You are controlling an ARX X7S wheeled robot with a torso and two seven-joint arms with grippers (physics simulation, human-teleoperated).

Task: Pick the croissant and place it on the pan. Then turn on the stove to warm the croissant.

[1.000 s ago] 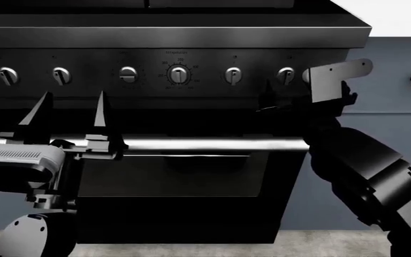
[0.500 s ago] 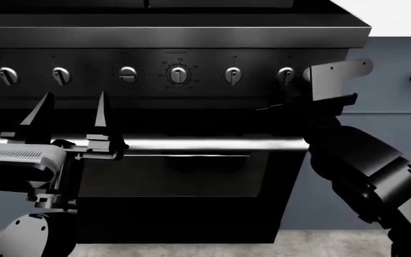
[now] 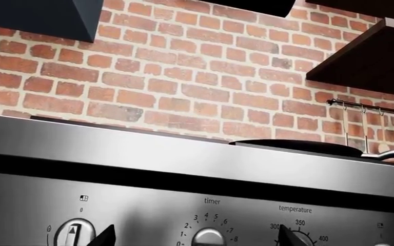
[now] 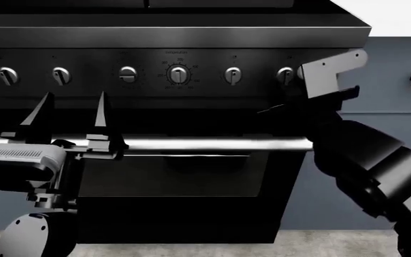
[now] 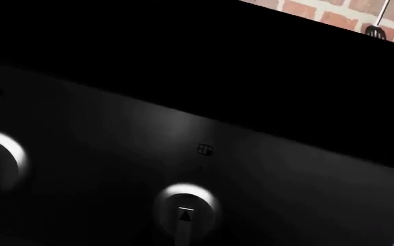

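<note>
The stove [image 4: 169,107] fills the head view, with the pan [image 3: 299,147] on its top at the back; the croissant is not visible. The right gripper [image 4: 291,104], its state impossible to tell, has edged left and now sits at the rightmost knob [image 4: 286,74], suggesting the knob turn is imminent. The left gripper [image 4: 73,115] hangs spread below the knob row.

Stove [image 5: 266,174] panel dark, two silver knobs [image 5: 183,210] close.
</note>
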